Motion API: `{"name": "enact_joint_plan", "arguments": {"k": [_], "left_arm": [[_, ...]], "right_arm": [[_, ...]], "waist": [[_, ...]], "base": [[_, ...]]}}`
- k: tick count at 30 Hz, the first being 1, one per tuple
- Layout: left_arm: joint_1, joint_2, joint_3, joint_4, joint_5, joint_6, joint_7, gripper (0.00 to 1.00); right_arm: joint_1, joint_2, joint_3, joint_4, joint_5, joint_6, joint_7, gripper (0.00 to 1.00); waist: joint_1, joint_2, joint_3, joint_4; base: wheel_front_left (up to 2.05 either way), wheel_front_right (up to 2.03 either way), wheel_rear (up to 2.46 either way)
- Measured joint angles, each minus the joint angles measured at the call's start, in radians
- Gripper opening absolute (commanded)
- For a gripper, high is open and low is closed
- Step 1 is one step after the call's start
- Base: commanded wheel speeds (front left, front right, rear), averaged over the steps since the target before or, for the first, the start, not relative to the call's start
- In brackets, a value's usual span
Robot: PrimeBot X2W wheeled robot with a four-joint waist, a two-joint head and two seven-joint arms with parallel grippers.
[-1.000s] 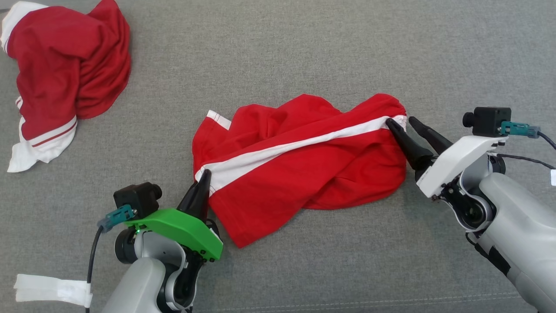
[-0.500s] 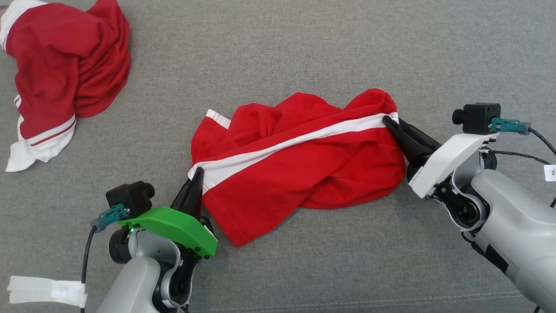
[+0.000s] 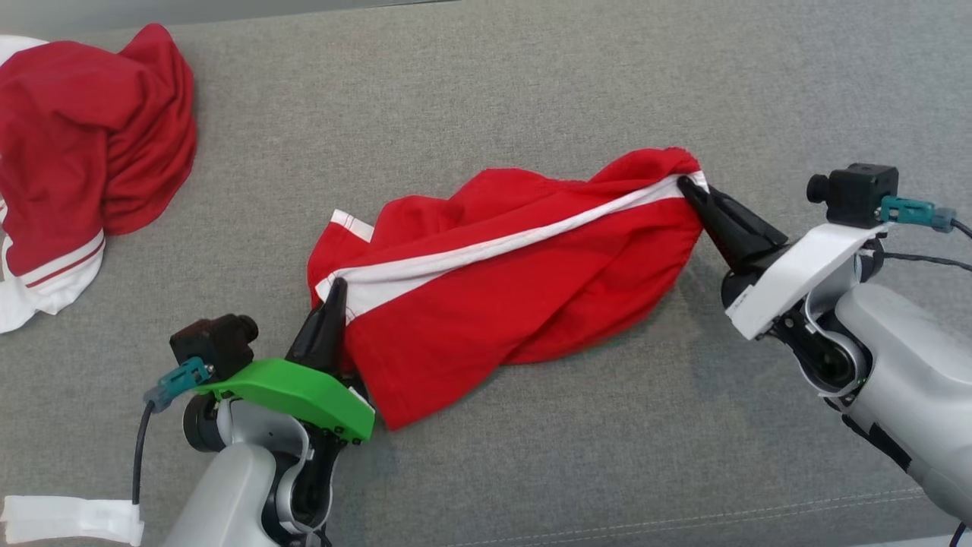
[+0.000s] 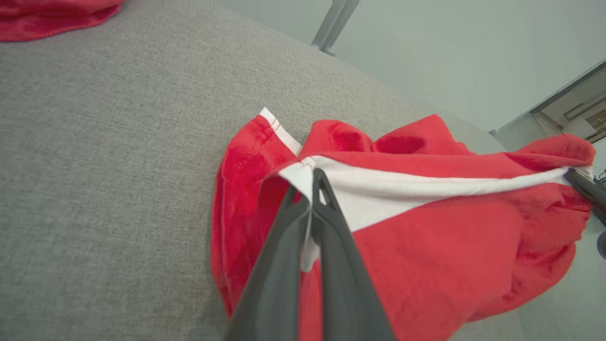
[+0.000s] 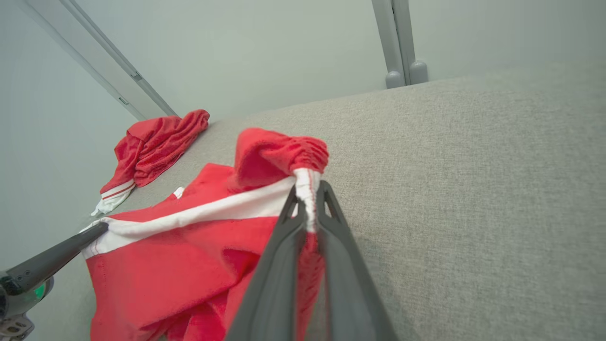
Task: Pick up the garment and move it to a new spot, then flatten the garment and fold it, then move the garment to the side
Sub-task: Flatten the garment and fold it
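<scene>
Atop grey surface [image 3: 531,99] — left end effector [image 3: 337,287], right end effector [image 3: 686,183] pinch garment [image 3: 516,296]; pale wall [image 5: 260,42], maybe.

garment [image 3: 524,304] between left end effector [image 3: 337,287] and right end effector [image 3: 686,183]; second garment [image 3: 83,152] far left

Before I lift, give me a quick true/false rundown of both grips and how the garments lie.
1. The left gripper is shut on the red garment at one end of its white stripe. True.
2. The right gripper is open and clear of the cloth. False: it is shut on the stripe's other end.
3. A second red garment lies crumpled to the robot's far left on the grey surface. True.
4. The held garment is spread flat. False: it is bunched and creased between the grippers.
5. The two garments touch. False: bare grey surface lies between them.
</scene>
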Motion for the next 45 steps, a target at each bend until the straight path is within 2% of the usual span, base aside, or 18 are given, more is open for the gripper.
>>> {"name": "enact_joint_plan", "arguments": {"k": [4, 7, 16, 20, 22, 26, 30, 38, 42, 45], "left_arm": [[-0.011, -0.001, 0.009, -0.041, 0.000, -0.026, -0.040, 0.00], [-0.034, -0.003, 0.018, -0.095, -0.013, -0.063, -0.068, 0.00], [-0.044, -0.013, 0.056, -0.302, -0.063, -0.130, -0.133, 0.00], [-0.045, -0.014, 0.112, -0.412, -0.072, -0.130, -0.149, 0.00], [-0.045, -0.006, 0.124, -0.441, -0.071, -0.129, -0.149, 0.00], [-0.038, 0.005, 0.125, -0.469, -0.060, -0.111, -0.148, 0.00], [-0.017, 0.005, 0.125, -0.525, -0.060, -0.101, -0.148, 0.00], [-0.017, 0.034, 0.129, -0.659, -0.030, -0.100, -0.147, 0.00], [-0.016, 0.040, 0.128, -0.709, -0.033, -0.076, -0.105, 0.00], [-0.015, 0.043, 0.132, -0.669, -0.066, -0.053, -0.055, 0.00]], "right_arm": [[-0.021, -0.013, -0.032, -0.043, -0.023, 0.000, -0.015, 0.00], [-0.024, -0.019, -0.067, -0.082, -0.037, 0.000, -0.016, 0.00], [-0.016, -0.007, -0.329, -0.338, -0.090, 0.000, -0.016, 0.00], [0.026, -0.017, -0.402, -0.408, -0.113, 0.000, -0.016, 0.00], [0.070, -0.066, -0.343, -0.398, -0.151, 0.000, -0.016, 0.00], [0.172, -0.098, -0.297, -0.397, -0.169, 0.000, -0.016, 0.00], [0.178, -0.106, -0.379, -0.499, -0.197, 0.000, -0.016, 0.00], [0.178, -0.116, -0.446, -0.659, -0.239, 0.000, -0.016, 0.00], [0.198, -0.139, -0.455, -0.715, -0.226, -0.006, -0.016, 0.00], [0.219, -0.149, -0.420, -0.679, -0.205, -0.019, 0.008, 0.00]], "waist": [[0.0000, 0.0000, -0.020, -0.013], [0.0000, 0.0000, -0.039, -0.023], [0.0000, 0.0000, -0.106, -0.058], [0.0000, 0.0000, -0.134, -0.080], [0.0000, 0.0000, -0.146, -0.091], [0.0000, 0.0000, -0.166, -0.110], [0.0000, 0.0000, -0.181, -0.120], [0.0000, 0.0000, -0.213, -0.131], [0.0000, 0.0000, -0.225, -0.140], [0.0000, 0.0000, -0.217, -0.142]], "base": [[0.00, 0.00, 0.00], [0.00, 0.00, 0.00], [0.00, 0.00, 0.00], [0.00, 0.00, 0.00], [0.00, 0.00, 0.00], [0.00, 0.00, 0.00], [0.00, 0.00, 0.00], [0.00, 0.00, 0.00], [0.00, 0.00, 0.00], [0.00, 0.00, 0.00]]}}
